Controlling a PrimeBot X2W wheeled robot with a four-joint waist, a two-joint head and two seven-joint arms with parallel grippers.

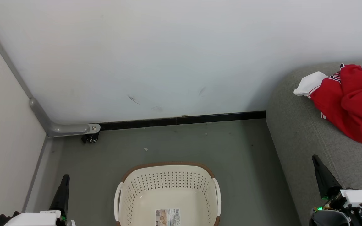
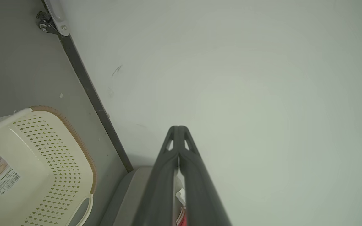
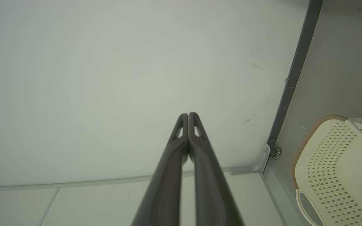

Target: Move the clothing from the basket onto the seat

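Note:
The cream basket (image 1: 168, 179) stands on the grey floor at the bottom centre of the head view, with just a paper label (image 1: 167, 217) on its bottom; it also shows as the basket (image 2: 39, 163) and the basket (image 3: 335, 163) in the wrist views. Red clothing (image 1: 350, 100) with a white part lies crumpled on the grey seat (image 1: 297, 135) at the right. My left gripper (image 1: 64, 180) is shut at the lower left, holding nothing, left of the basket; in its wrist view the left gripper (image 2: 178, 128) points at the wall. My right gripper (image 1: 315, 158) is shut above the seat's front part, and the right gripper (image 3: 188, 115) holds nothing.
A white wall (image 1: 168, 56) with a black skirting strip (image 1: 181, 121) closes the back. A grey panel foot with a small caster (image 1: 90, 138) sits in the left corner beside a pale side partition (image 1: 5, 131). Grey floor (image 1: 247, 163) lies between the basket and the seat.

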